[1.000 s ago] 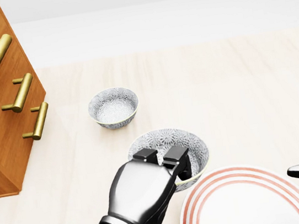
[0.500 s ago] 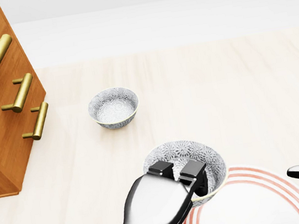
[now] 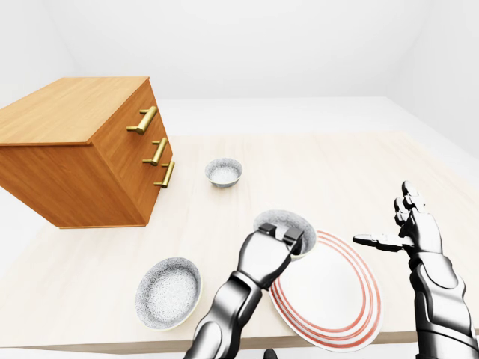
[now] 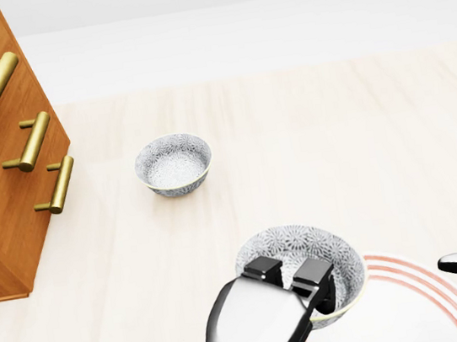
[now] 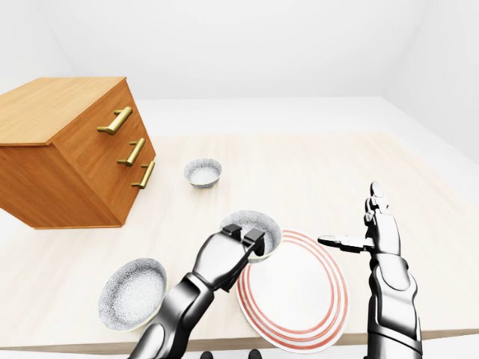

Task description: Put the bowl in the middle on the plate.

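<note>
Left hand [image 4: 262, 318] clamps its fingers on the near rim of the bowl [image 4: 303, 250], which sits just past the fingertips over the plate's [image 3: 337, 293] left edge, so the plate's middle lies right of the hand; right hand [image 3: 410, 226] spread open, empty, beyond the plate.

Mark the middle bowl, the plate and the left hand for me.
middle bowl [image 4: 311, 246]: head view, patterned inner wall.
plate [image 3: 323, 290]: left-eye view, bare white centre.
left hand [image 4: 258, 320]: head view, back of the hand.
</note>
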Robot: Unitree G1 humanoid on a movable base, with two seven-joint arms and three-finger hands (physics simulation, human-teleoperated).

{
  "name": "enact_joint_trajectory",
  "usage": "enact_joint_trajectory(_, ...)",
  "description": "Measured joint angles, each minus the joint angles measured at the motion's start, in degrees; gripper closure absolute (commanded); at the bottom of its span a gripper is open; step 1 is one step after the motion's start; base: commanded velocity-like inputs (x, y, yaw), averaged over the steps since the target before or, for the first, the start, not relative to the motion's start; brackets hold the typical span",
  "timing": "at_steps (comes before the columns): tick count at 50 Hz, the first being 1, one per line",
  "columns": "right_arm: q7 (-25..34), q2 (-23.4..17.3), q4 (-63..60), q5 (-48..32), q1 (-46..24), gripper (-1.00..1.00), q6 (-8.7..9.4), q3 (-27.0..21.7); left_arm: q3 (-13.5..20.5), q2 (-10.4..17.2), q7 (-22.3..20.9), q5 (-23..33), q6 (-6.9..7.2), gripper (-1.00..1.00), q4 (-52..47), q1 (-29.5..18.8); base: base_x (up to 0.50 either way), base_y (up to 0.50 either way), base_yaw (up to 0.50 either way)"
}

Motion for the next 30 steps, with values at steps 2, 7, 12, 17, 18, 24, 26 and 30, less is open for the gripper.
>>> enact_joint_trajectory(2, 0.02, 0.01, -0.08, -0.01, 0.03, -1.00, 0.00, -0.01, -0.34, -0.06, 0.09, 0.08, 0.05, 1.00, 0.10, 0.08, 0.00, 0.00, 0.00)
enact_joint_trajectory(7, 0.04, 0.03, 0.03, -0.07, 0.02, -1.00, 0.00, 0.00, -1.28, -0.21, 0.30, 0.23, 0.18, 1.00, 0.28, 0.28, 0.00, 0.00, 0.00)
enact_joint_trajectory(12, 0.02, 0.01, 0.23, -0.09, -0.03, -1.00, 0.00, 0.05, -2.04, -0.30, 0.51, 0.31, 0.28, 1.00, 0.51, 0.40, 0.00, 0.00, 0.00)
enact_joint_trajectory(17, 0.01, 0.02, 0.13, -0.10, -0.01, -1.00, 0.00, 0.08, -2.58, -0.39, 0.83, 0.32, 0.31, 1.00, 0.91, 0.45, 0.00, 0.00, 0.00)
enact_joint_trajectory(18, 0.01, 0.02, 0.11, -0.11, 0.00, -1.00, 0.00, 0.08, -2.69, -0.41, 0.90, 0.33, 0.33, 1.00, 1.00, 0.47, 0.00, 0.00, 0.00)
enact_joint_trajectory(24, 0.04, 0.05, 0.03, -0.13, 0.03, -1.00, 0.00, 0.08, -3.38, -0.58, 1.23, 0.36, 0.41, 1.00, 1.52, 0.54, 0.00, 0.00, 0.00)
enact_joint_trajectory(26, 0.05, 0.06, -0.10, -0.15, 0.05, -1.00, 0.00, 0.07, -3.58, -0.65, 1.33, 0.34, 0.43, 1.00, 1.70, 0.53, 0.00, 0.00, 0.00)
enact_joint_trajectory(30, 0.08, 0.08, -0.22, -0.18, 0.07, -1.00, 0.00, 0.06, -3.92, -0.76, 1.49, 0.30, 0.48, 1.00, 2.03, 0.52, 0.00, 0.00, 0.00)
